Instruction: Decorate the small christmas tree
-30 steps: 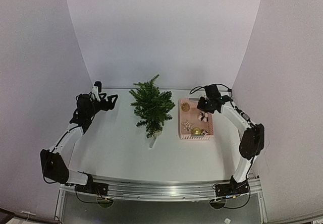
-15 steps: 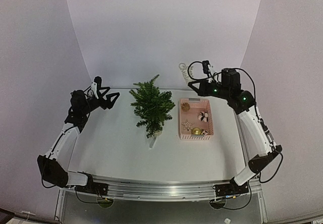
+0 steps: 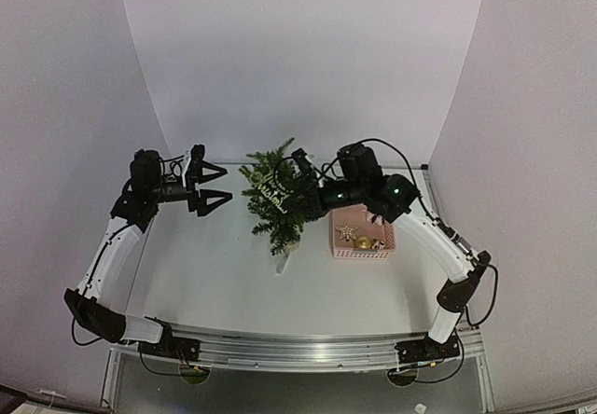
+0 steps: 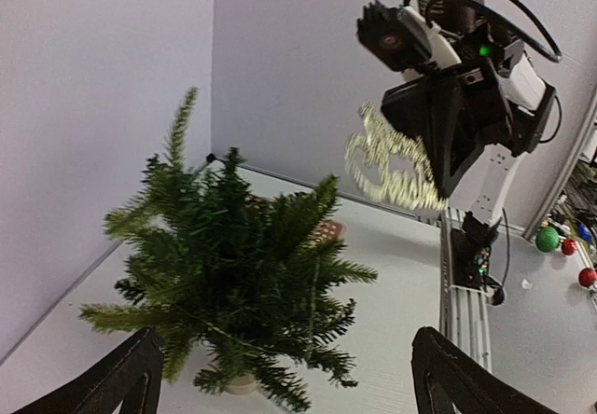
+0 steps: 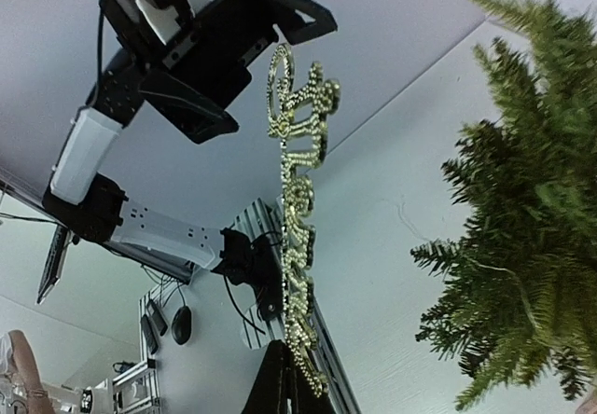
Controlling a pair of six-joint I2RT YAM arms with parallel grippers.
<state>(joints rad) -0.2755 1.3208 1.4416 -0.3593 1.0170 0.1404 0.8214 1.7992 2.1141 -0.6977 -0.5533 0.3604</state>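
Swinging in from the upper right of the top view, the right gripper (image 3: 297, 188) now hangs at centre frame beside the small dark green artificial christmas tree (image 3: 278, 204), and the left gripper (image 3: 220, 184) has edged closer from the left. The right fingers are pressed together on 1 end of a glittery gold script-lettering ornament (image 5: 297, 190). The left's 2 fingers stand spread, holding nothing.

The tree stands mid-frame on the white table (image 3: 215, 265), left of the pink plastic basket (image 3: 362, 254). Its long axis runs upright from pale pot (image 3: 291, 243) to tip, which points toward frame top.

Risks: pinched by 1 end only, the ornament may swing or slide off the soft needles, and a push could tip the light tree.
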